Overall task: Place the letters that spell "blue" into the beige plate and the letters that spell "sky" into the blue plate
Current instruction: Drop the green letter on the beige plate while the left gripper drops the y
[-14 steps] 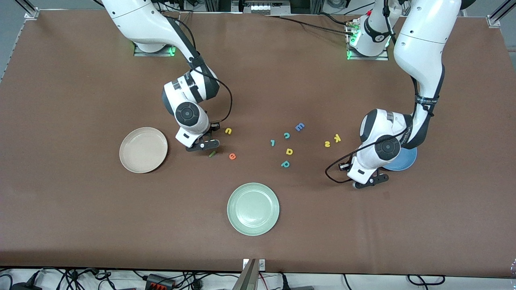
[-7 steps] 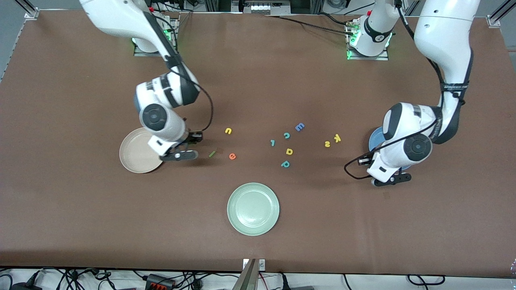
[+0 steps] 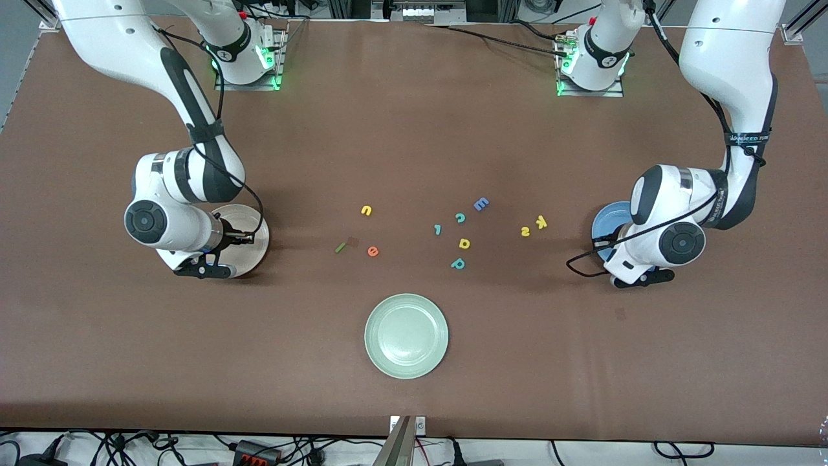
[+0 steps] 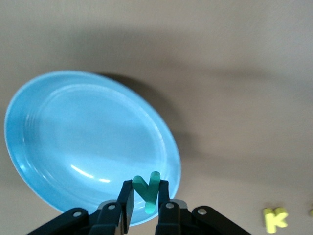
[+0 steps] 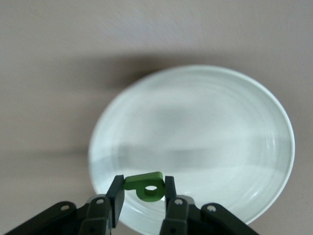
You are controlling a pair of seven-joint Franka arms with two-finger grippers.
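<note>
left tool [image 4: 145,205] pinches teal y [image 4: 147,192] over blue plate [image 4: 44,161]; right tool [image 5: 143,198] pinches green b [image 5: 145,186] over beige plate [image 5: 234,147].

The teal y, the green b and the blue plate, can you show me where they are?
teal y [image 4: 147,192], left wrist view, its stem.
green b [image 5: 145,186], right wrist view, its loop.
blue plate [image 4: 73,142], left wrist view, its bare middle.

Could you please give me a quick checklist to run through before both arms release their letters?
1. Left gripper holds the teal y: ok.
2. Left gripper is over the blue plate: ok, above its rim.
3. Right gripper holds the dark green b: ok.
4. Right gripper is over the beige plate: ok, near its edge.
5. Both plates bare below the letters: ok.
6. Letters left on the table: not ok; u, l, e, s, k and others.
</note>
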